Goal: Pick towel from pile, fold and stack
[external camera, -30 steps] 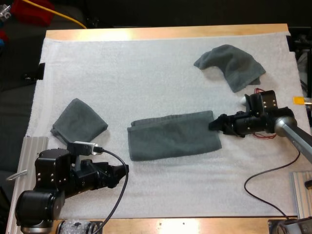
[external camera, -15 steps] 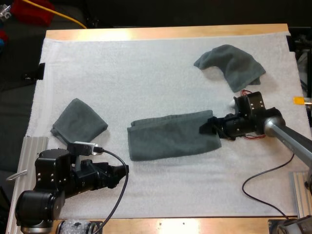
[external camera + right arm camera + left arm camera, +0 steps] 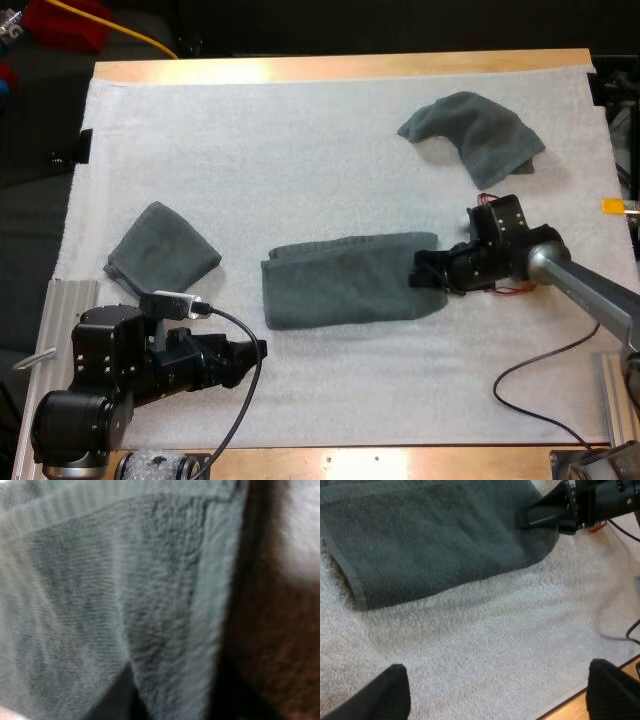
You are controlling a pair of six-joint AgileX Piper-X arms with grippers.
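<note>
Two roles: your right gripper point(image 3: 425, 272) sits at one end of the towel point(image 3: 345, 280) to fold it, grip unclear; left gripper point(image 3: 257, 350) hangs spread

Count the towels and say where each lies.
3: a folded towel at the mat's left, a long half-folded towel in its middle, a crumpled towel at its far right. Folds might hide another.

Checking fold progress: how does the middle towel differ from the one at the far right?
The middle towel lies flat as a long folded band with straight edges; the far towel is crumpled and humped. The middle towel has the right claw at its right end; the far towel lies untouched, apart from that claw. Both are dark grey-green and rest on the white mat.
</note>
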